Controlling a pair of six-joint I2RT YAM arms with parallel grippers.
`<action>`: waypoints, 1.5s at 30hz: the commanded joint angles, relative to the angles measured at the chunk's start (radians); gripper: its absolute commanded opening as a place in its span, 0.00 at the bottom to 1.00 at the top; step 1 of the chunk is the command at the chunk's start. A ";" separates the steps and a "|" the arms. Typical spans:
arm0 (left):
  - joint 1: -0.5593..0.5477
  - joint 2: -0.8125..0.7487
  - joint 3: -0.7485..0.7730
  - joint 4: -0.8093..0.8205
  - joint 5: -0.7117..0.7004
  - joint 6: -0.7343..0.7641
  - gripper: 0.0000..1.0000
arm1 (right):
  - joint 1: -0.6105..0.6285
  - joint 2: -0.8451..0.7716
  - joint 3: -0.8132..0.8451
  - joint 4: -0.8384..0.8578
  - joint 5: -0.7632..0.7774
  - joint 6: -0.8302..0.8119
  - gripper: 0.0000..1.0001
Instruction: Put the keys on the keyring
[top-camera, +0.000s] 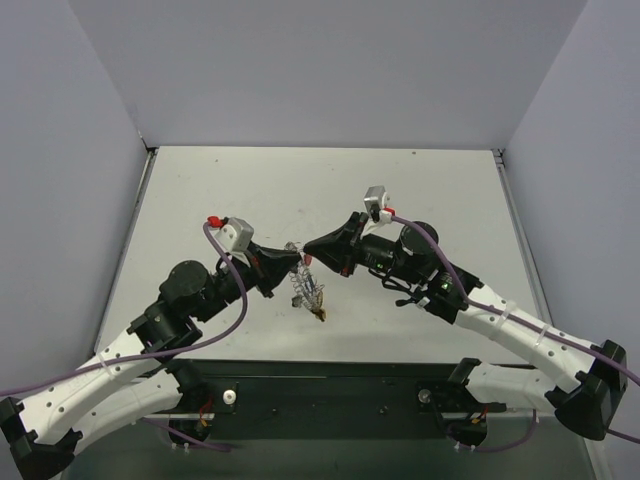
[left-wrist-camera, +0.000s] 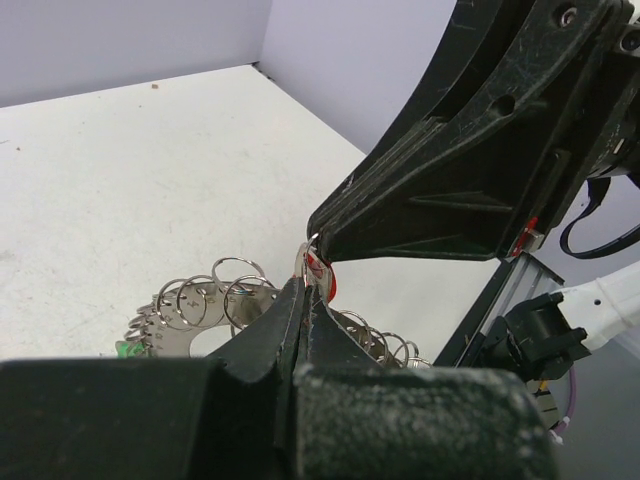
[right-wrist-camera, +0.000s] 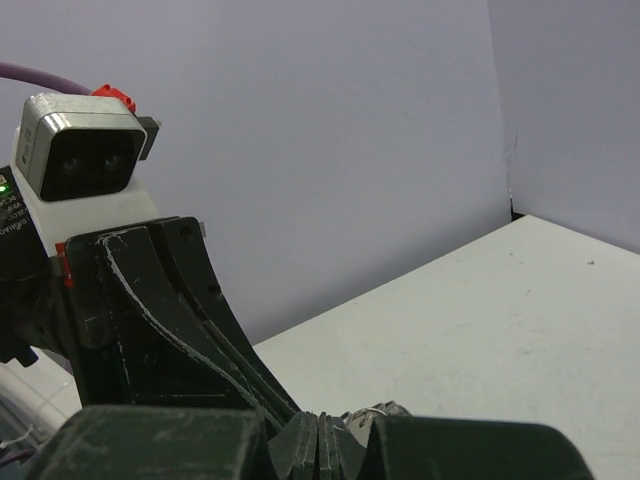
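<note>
White tabletop (top-camera: 200, 200), grey walls (top-camera: 320, 70). Above mid-table the left pincer (left-wrist-camera: 305, 290), pressed together, pinches the keyring (top-camera: 308, 290), which hangs downward from its tip. The right pincer (left-wrist-camera: 318, 238), also pressed shut, meets it tip to tip, with a red key (left-wrist-camera: 323, 282) between them.

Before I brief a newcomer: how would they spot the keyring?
On the white table, look where the left gripper and right gripper converge. The keyring is right there: a silvery hoop rimmed with small wire loops, gold-yellow tag at its near end.
</note>
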 joint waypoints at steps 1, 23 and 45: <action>-0.005 -0.034 0.023 0.108 -0.017 -0.009 0.00 | 0.001 0.003 0.047 0.044 -0.017 -0.010 0.00; -0.022 -0.037 0.016 0.164 0.084 0.029 0.00 | -0.003 0.024 0.054 0.026 0.026 0.011 0.00; -0.060 -0.049 0.025 0.146 0.209 0.167 0.00 | -0.019 0.012 0.057 0.003 0.006 0.023 0.00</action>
